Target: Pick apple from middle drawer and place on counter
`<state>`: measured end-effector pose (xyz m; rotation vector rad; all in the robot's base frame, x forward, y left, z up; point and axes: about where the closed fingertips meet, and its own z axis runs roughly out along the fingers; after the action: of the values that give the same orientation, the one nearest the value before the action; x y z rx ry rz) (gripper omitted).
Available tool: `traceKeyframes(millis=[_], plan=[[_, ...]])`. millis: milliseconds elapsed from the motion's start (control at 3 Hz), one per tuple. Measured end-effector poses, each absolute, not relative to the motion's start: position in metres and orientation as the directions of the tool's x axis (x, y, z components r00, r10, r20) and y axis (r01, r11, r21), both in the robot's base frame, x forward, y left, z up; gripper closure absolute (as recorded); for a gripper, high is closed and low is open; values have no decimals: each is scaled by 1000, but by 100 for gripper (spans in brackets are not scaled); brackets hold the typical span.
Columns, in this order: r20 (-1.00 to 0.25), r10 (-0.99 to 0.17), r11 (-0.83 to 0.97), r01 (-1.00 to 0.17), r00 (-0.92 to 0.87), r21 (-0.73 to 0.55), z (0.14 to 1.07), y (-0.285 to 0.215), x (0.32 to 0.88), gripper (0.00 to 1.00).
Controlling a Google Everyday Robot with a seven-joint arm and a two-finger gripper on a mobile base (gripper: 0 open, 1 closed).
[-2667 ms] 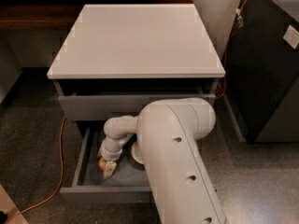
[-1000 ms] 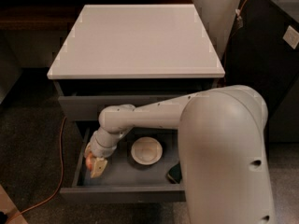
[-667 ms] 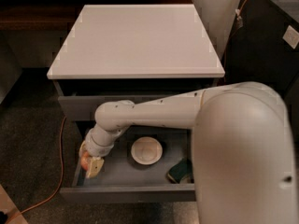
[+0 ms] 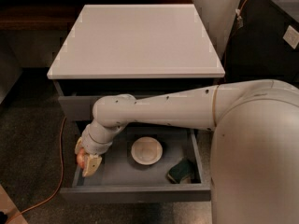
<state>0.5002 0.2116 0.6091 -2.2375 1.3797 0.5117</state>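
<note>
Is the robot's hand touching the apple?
Touching. The camera view shows the gripper clamped on both sides of the apple, at the left end of the middle drawer.

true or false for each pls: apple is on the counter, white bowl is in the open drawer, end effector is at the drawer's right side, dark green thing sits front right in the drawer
1. The apple is on the counter. False: the end effector grips it at the left edge of the open middle drawer.
2. A white bowl is in the open drawer. True.
3. The end effector is at the drawer's right side. False: it is at the left side, with the arm reaching across in front of the cabinet.
4. A dark green object sits in the drawer's front right corner. True.
</note>
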Motion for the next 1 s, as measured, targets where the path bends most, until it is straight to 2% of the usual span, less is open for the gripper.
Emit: traceKeyframes(millis=[1000], plan=[[-591, -714, -265, -926, 377, -270, 730, 165, 476, 100]])
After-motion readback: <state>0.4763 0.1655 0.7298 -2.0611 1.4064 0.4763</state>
